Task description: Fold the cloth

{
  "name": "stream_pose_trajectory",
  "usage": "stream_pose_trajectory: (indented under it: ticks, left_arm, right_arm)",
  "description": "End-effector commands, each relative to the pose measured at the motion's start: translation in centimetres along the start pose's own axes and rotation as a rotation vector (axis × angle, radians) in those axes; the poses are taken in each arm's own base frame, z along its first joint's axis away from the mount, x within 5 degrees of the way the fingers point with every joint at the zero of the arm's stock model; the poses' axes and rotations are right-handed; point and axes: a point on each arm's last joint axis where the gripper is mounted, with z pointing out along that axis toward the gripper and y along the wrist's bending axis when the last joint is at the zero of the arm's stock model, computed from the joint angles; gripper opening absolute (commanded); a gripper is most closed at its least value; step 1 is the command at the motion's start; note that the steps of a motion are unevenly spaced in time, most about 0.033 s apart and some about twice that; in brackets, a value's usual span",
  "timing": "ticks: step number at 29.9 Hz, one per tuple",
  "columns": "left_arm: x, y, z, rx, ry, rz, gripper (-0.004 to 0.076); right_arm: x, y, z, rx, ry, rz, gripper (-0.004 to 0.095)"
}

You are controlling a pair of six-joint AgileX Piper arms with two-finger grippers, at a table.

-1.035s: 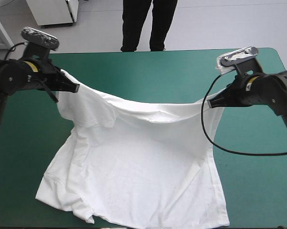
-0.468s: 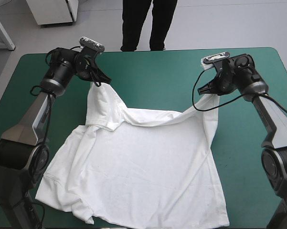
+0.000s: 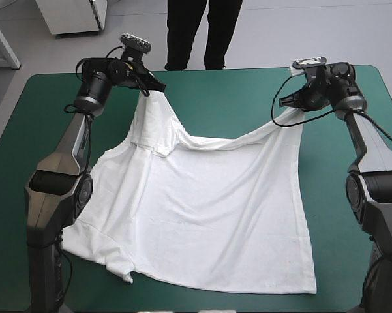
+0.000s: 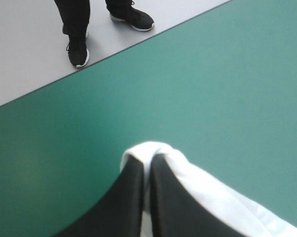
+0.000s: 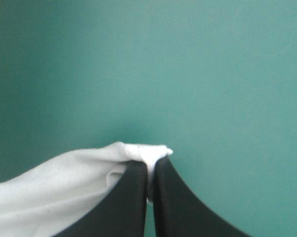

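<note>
Left gripper (image 3: 158, 88): clamped on a T-shirt (image 3: 202, 208) corner.
Right gripper (image 3: 282, 102): clamped on the other corner.
Lie: trailed toward 6 o'clock from both, held edge spanning 9 to 3.

In both wrist views, most of the white short-sleeved T-shirt (image 4: 222, 197) was cut off at the picture's edge, and its pinched fabric was visible between the black fin-shaped fingers (image 4: 131, 202). In the high view, the fingertips of the left gripper (image 3: 146, 91) and right gripper (image 3: 281, 102) were too small to be made out.

Bright, even light; faint soft shadows
</note>
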Motion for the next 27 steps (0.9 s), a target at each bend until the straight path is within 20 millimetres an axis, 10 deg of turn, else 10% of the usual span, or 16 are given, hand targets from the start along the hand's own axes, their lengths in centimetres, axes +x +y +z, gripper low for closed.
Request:
stream_pose_trajectory:
  ticks: [1, 8, 13, 20, 27]
  left_arm:
    - [-2.6, 0.3, -2.6, -0.011, -0.159, -0.016, -0.0022]
    - [-1.5, 1.7, -3.1, 0.046, -0.092, -0.071, 0.0005]
    - [-0.8, 2.8, -5.0, 0.09, -0.018, -0.095, 0.0242]
    - [-2.7, 2.7, -12.6, 0.075, -0.076, -0.059, 0.0484]
    - [-0.2, 1.7, -18.9, -0.013, 0.034, -0.072, 0.048]
  right_arm:
    - [-1.5, -2.0, -3.0, 0.004, -0.124, 0.008, -0.0016]
    - [-0.8, -3.0, -2.5, -0.106, -0.09, 0.012, -0.0014]
    - [-0.3, -3.9, -2.7, -0.235, -0.075, 0.027, 0.0126]
    - [0.5, -6.0, -3.9, -0.351, -0.054, 0.112, 0.0591]
    - [1.0, -7.9, -9.4, -0.372, -0.127, 0.158, 0.0631]
